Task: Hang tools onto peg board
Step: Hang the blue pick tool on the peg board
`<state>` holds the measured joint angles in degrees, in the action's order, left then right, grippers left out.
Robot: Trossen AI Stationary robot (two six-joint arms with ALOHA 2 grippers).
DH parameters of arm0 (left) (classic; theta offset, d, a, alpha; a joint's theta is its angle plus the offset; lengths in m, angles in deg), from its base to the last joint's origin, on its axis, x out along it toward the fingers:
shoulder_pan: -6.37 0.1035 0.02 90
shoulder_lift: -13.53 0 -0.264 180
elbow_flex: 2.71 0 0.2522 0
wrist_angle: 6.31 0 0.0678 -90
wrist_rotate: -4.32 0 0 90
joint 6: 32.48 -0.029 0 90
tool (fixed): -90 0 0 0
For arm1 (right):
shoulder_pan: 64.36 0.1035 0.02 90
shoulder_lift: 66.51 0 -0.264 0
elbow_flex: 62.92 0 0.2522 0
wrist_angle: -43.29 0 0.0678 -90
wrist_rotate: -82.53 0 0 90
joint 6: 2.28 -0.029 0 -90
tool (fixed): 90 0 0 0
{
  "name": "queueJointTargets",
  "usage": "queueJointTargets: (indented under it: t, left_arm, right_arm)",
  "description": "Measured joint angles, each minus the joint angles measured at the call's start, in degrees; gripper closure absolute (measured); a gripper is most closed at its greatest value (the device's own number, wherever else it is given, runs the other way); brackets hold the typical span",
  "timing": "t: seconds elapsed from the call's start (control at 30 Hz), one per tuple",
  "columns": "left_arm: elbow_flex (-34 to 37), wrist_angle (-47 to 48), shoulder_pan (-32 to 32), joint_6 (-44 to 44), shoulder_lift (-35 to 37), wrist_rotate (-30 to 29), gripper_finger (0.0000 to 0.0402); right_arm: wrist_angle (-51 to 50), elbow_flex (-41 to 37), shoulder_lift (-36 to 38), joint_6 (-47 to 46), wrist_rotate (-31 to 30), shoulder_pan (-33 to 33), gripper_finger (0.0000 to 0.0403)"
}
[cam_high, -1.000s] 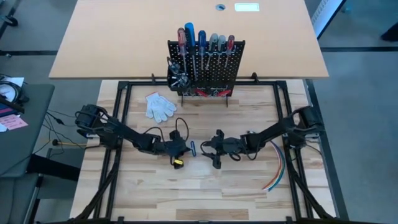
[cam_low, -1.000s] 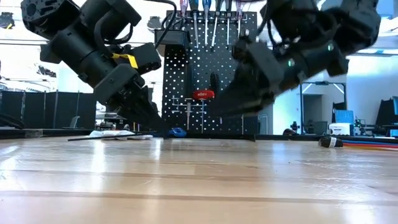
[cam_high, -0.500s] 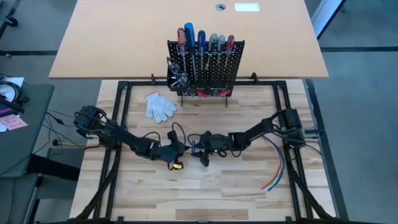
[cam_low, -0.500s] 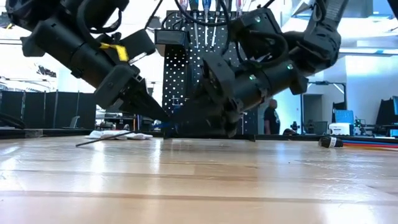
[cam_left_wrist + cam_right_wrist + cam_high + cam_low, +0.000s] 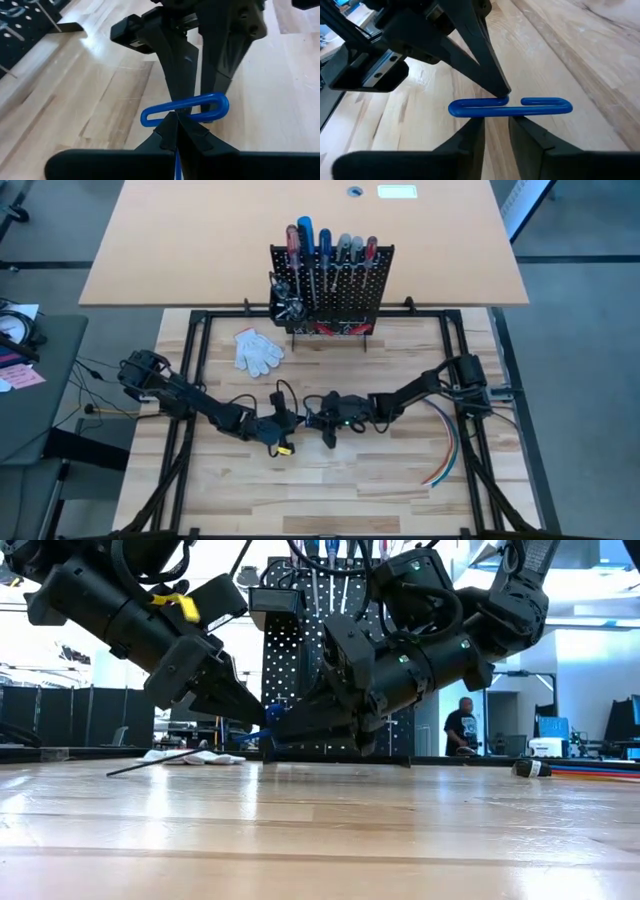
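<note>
Comparing with a moment ago: both arms sit almost where they were half a second back; one second back the right arm was farther off to its own side and has since reached in to meet the left one.
Blue tool (image 5: 186, 109): a hex key with a blue loop handle and a long thin dark shaft, held just above the bench (image 5: 330, 490) in the middle, well in front of the peg board (image 5: 332, 285).
Which way it points: its loop handle lies crossways between the two end effectors, its long shaft slopes down to the left toward the bench.
Left end effector (image 5: 176, 120): fingers pressed together, pinching the blue tool at the middle of its handle.
Right end effector (image 5: 496, 117): fingers a little apart, both at the same long side of the loop, not squeezing it.
Left arm pose: stretched low from the left edge, tilted down toward the middle.
Right arm pose: stretched low from the right edge, tip to tip with the left one.
Other tools (image 5: 325, 245): screwdrivers hang upright on the peg board.
White gloves (image 5: 258, 350): lie near the board's foot.
</note>
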<state>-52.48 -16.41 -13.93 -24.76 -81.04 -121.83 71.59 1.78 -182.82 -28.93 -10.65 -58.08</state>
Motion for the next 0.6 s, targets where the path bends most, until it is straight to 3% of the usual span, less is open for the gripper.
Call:
queueJointTargets:
  t: [0.37,0.6]
  left_arm:
    - [0.02,-1.38,0.07,-0.02,-0.06,5.96,0.0401]
    - [0.0,-1.67,0.26,-0.07,-0.2,7.45,0.0401]
  right_arm:
    - [-0.05,-0.05,0.0,0.14,0.2,0.85,0.0321]
    - [0.01,-0.05,0.0,0.27,0.24,1.66,0.0252]
